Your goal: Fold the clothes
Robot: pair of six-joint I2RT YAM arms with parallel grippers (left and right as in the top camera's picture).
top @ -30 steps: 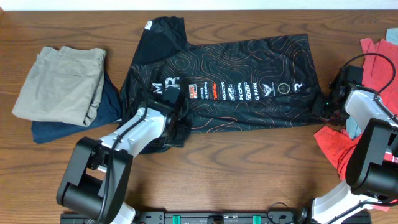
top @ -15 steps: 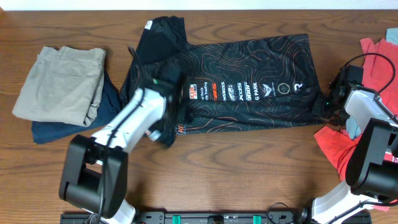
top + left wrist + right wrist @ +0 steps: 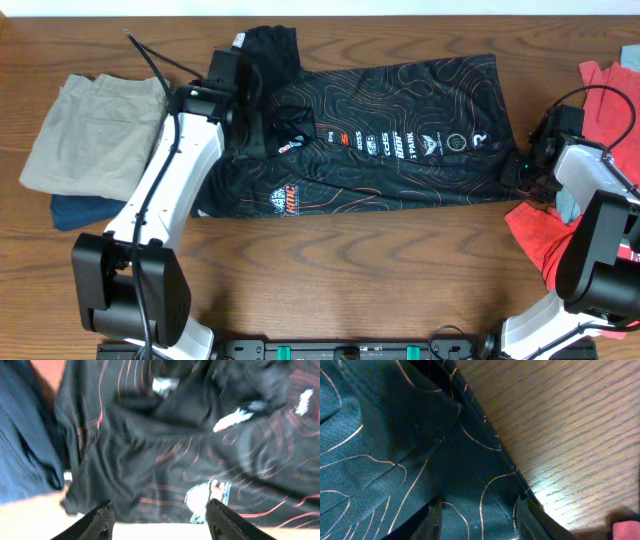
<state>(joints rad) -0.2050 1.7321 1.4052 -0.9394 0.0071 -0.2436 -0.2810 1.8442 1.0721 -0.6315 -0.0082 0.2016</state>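
Left tool (image 3: 265,128), fingers apart, has carried the jersey's (image 3: 420,180) lower-left flap up-frame, starting the fold, while the right tool (image 3: 481,517), also apart, rests at its hem.

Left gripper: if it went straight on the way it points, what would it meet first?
Probably the black short-sleeved jersey with orange contour lines: its bunched fabric fills the view ahead of the open left gripper. Blur leaves the depth unclear.
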